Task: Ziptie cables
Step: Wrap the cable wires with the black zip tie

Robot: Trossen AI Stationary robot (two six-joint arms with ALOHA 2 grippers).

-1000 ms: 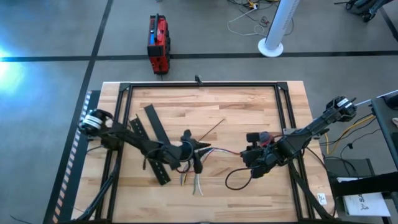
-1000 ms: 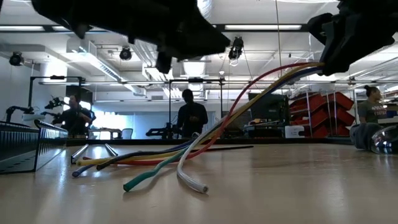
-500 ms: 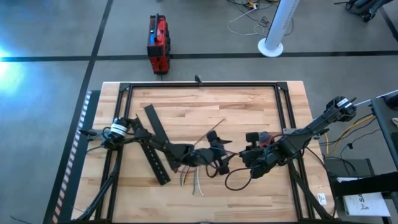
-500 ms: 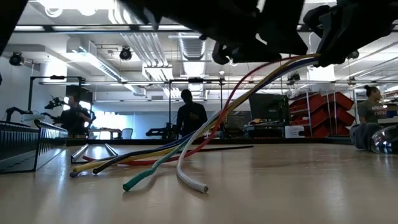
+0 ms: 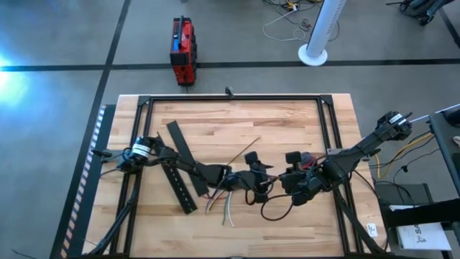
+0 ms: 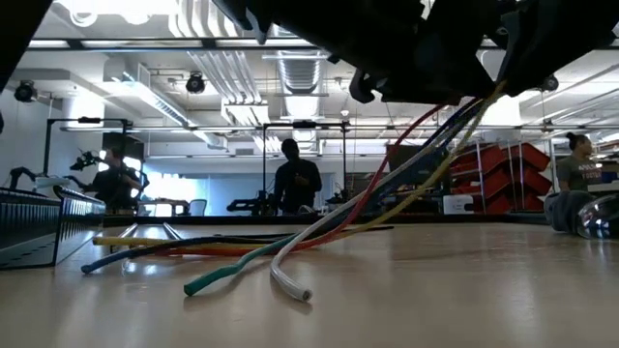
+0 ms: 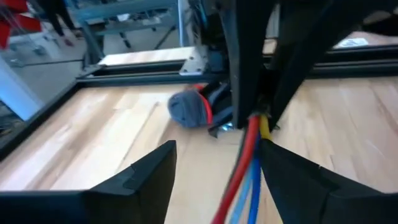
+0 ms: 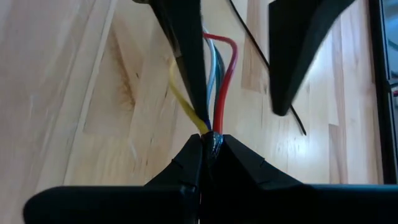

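Cables (image 6: 319,227) number at least five by colour: red, yellow, blue, green and white. They run as one bundle from the right gripper (image 8: 210,144) down onto the wooden table (image 5: 287,133), where their loose ends fan out near the front edge. The right gripper, toward the table's right of centre, is pinched tight on the bundle's gathered end. The left gripper (image 5: 257,176) sits just beside it, its two fingers (image 7: 149,171) spread apart on either side of the wires and not closed on them. Two flat black slotted bars (image 5: 181,151) lie on the left half of the table, partly covered by the left arm. One thin dark stick (image 5: 244,151) lies near the middle. Beyond the table, three people (image 6: 295,179) show in the room. A red box (image 5: 182,49) stands on the floor.
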